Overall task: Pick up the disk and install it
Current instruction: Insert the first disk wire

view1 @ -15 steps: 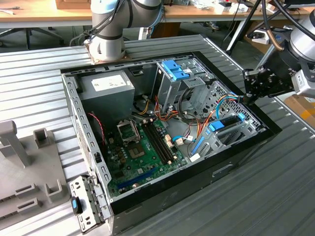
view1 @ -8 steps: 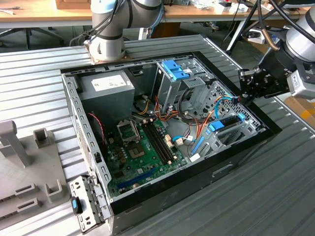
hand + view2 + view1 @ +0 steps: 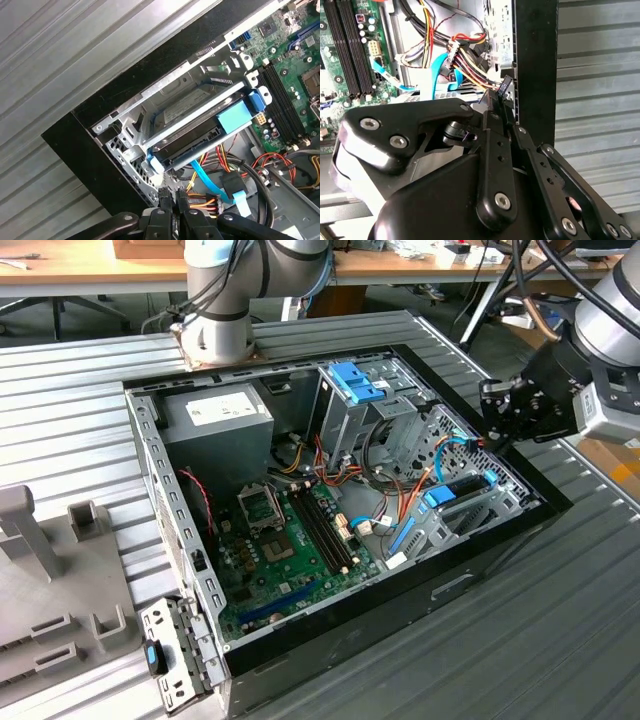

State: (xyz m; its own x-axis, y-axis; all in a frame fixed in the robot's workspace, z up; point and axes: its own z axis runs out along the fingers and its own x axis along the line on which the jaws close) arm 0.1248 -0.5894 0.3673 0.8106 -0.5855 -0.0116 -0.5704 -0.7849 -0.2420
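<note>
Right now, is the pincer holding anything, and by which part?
A cable is held, by its small black connector. The pincer is closed on it; the disk sits in its bay, apart from the pincer.

I see the flat grey blue-railed metal disk (image 3: pixel 186 108) lying inside the open black metal computer case (image 3: pixel 400 602), at the exterior view's right end; my gripper (image 3: pixel 488 439) hangs just above that end's wall.

In the first wrist view I see the disk (image 3: pixel 187 106) only in strips between the drive cage (image 3: pixel 125 150) bars, its label print too small to make out. The gripper (image 3: pixel 172 196) is cut off at that picture's edge. In the second wrist view its black body hides much of the computer case (image 3: pixel 535 60). The arm (image 3: pixel 605 335) runs off the exterior view's right.
</note>
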